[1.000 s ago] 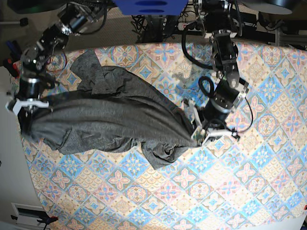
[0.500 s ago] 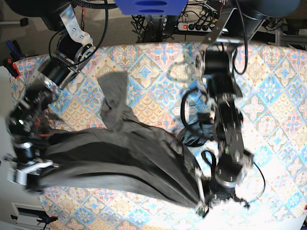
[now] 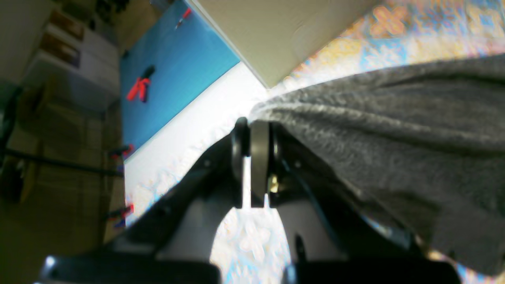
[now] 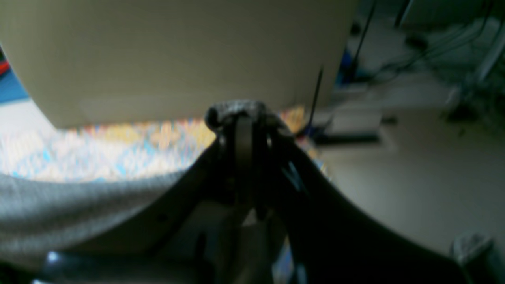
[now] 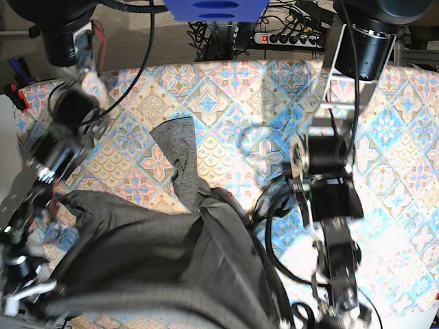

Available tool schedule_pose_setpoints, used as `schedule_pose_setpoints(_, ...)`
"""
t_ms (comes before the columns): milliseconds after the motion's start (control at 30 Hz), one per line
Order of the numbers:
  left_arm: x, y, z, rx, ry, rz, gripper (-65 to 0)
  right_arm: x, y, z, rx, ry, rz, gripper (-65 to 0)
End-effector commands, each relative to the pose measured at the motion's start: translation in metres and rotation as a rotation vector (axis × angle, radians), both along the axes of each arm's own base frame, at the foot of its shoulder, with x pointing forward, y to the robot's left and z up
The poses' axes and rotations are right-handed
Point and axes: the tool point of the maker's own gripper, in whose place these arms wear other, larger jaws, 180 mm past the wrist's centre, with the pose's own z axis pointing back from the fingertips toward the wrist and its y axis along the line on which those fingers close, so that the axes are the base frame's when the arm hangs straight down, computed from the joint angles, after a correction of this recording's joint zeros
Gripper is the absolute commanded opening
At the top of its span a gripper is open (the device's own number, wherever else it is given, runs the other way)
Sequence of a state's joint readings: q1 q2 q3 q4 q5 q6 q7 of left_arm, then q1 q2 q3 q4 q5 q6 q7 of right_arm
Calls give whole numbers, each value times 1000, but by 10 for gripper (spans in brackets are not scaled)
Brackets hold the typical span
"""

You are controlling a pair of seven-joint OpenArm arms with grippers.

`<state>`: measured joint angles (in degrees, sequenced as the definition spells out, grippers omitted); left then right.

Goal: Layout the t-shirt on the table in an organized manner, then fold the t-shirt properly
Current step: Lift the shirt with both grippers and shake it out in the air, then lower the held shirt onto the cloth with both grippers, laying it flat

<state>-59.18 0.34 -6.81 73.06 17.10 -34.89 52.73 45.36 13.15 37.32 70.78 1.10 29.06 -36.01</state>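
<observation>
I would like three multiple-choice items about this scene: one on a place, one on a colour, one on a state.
1. Where does most of the t-shirt lie in the base view?
A. Near edge, toward the view's left
B. Far right corner
C. On the floor

2. What colour is the t-shirt?
A. Red
B. Dark grey
C. White

3. How is the left gripper?
A. Wide open, holding nothing
B. Shut on the t-shirt
C. Shut on a clamp

Key: 1 A, the cloth fills the lower left of the table. 2 B, the knit is dark heather grey in all views. 3 B, the left wrist view shows the fingers pressed together with grey cloth leading from them.
</observation>
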Motion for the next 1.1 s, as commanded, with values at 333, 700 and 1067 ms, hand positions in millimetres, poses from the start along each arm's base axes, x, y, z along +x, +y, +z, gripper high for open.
schedule_pose_setpoints(333,43,-5,84,-102,-128,-12,-650,20,-20,99,47,-169,-2,-650)
schedule_pose_setpoints(700,57,1,38,-116,-24,-14,-650,13,-27,153,38,-268,-14,-650)
schedule_pose_setpoints(1067,18,6,111,17,-143,-4,-650,-11,-30,134,-38,-268,-57,-650)
